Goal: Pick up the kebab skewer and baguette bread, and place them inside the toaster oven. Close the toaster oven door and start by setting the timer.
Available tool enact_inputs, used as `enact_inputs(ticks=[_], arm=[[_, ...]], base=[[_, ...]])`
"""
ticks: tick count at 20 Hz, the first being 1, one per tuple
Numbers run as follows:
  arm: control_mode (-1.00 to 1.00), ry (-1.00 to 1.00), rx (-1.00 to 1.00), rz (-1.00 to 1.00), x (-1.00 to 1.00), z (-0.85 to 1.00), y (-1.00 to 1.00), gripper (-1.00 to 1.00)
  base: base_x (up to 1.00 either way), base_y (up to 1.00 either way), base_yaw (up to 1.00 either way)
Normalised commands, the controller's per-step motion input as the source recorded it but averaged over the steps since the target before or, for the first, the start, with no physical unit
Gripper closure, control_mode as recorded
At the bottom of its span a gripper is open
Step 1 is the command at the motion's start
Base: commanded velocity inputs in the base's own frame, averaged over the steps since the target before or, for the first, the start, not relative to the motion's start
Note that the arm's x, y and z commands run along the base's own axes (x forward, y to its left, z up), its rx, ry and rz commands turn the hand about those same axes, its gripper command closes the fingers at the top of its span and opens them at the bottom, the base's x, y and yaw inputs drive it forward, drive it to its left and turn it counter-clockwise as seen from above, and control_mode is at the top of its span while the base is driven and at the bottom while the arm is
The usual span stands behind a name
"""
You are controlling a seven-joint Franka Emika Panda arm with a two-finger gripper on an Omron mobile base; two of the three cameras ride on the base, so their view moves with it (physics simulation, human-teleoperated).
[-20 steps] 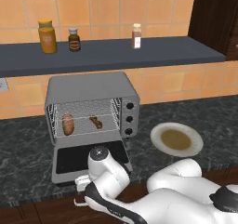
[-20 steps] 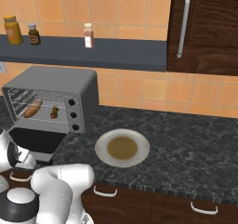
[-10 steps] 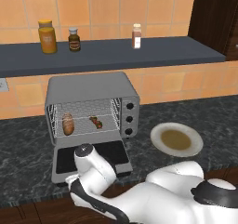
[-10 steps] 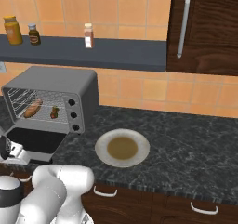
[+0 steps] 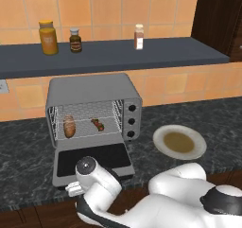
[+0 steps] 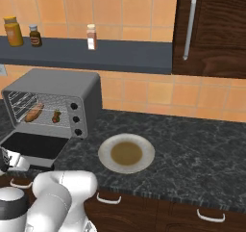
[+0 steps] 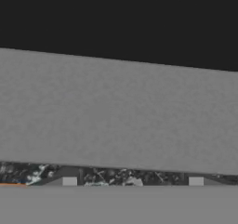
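Left base view: golden-brown stubby baguette bread (image 5: 69,126) lies front-to-back on boxy grey toaster oven (image 5: 92,87) rack, left of dark-red-chunk kebab skewer (image 5: 98,124); gripper grasp state cannot be told.

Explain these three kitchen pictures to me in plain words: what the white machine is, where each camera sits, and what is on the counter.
The white machine is a robot arm on a driving base, in a rendered kitchen. Two cameras ride on the base behind it, one on its left and one on its right, so both show the same scene. The third sits on the hand and looks close up at the grey frame of the toaster oven door.

On the dark counter stands the toaster oven, its door dropped open. Inside, on the wire rack, lie the baguette bread and the kebab skewer. Beside the oven is a plate. Three jars stand on the shelf above.

The tool reaches low at the door's front edge; whether it holds anything cannot be told.
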Motion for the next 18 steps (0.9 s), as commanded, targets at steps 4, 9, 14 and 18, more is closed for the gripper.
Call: enact_inputs(ticks=[4,9,14,18], arm=[[-1.00,-0.10,0.10,0.03,0.26,-0.27,-0.34,-1.00],[-1.00,-0.13,0.11,0.02,0.39,-0.03,-0.34,-1.00],[-1.00,-0.17,0.09,0.02,0.54,0.00,-0.29,-1.00],[-1.00,-0.19,0.06,0.03,0.51,0.07,-0.42,-1.00]], base=[[0.00,0.00,0.00],[0.00,0.00,0.00],[0.00,0.00,0.00],[0.00,0.00,0.00]])
